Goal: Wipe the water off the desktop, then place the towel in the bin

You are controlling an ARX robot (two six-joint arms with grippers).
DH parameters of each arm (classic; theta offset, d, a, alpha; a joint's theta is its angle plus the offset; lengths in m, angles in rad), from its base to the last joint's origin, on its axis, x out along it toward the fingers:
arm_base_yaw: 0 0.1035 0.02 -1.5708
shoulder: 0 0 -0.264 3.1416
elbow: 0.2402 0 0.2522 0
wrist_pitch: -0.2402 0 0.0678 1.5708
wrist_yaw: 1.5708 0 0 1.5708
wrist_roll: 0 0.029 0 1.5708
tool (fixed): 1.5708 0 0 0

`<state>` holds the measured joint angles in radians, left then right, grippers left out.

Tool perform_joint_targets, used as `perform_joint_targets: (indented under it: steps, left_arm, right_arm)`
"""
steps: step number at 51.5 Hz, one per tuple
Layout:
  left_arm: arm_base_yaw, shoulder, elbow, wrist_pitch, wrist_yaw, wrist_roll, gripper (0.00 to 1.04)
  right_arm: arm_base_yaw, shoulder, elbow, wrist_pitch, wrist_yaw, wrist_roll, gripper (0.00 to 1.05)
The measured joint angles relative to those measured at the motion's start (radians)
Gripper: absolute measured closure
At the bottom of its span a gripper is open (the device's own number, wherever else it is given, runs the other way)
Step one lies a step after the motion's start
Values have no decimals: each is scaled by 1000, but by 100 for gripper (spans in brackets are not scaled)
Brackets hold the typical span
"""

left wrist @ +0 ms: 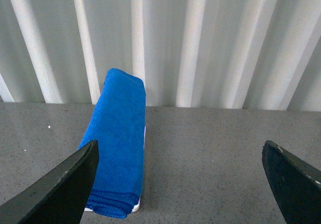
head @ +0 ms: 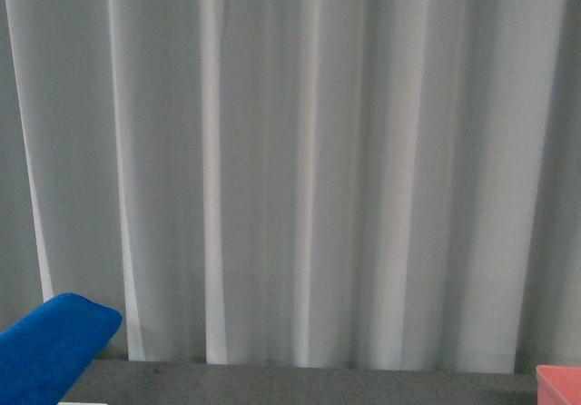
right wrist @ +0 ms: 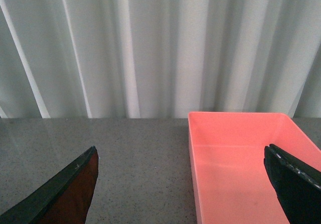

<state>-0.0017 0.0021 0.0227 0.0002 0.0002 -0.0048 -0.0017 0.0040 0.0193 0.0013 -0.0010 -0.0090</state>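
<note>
- The towel (left wrist: 118,143), folded into a long blue pad, lies propped toward the tabletop's left side. Its far end is raised near the back edge, where a pale curtain (head: 300,151) hangs. A sliver of white support (left wrist: 135,205) shows under its near end; what it is cannot be told.
- The left gripper (left wrist: 179,146) hovers just short of the towel, jaws spread wide and empty. The towel sits off to one finger's side rather than centred between the two, so a grab looks to need a sideways correction first.
- The right gripper (right wrist: 180,148), likewise splayed and holding nothing, faces the bin (right wrist: 235,174). The bin stands empty toward the tabletop's right side, close to the back edge and well apart from the towel, apparently waiting as the drop-off point.
- No water can be made out on the speckled desktop (left wrist: 215,184) from here, and the wiping appears not yet begun.
</note>
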Motion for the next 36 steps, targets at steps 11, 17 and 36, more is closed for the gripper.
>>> perform_joint_targets:
  steps: [11, 17, 36]
  left_arm:
    - [0, 0, 0, 0, 0, 0, 7]
    - [0, 0, 0, 0, 0, 0, 7]
    - [0, 0, 0, 0, 0, 0, 7]
  right_arm:
    - [0, 0, 0, 0, 0, 0, 7]
    - [0, 0, 0, 0, 0, 0, 7]
    - [0, 0, 0, 0, 0, 0, 7]
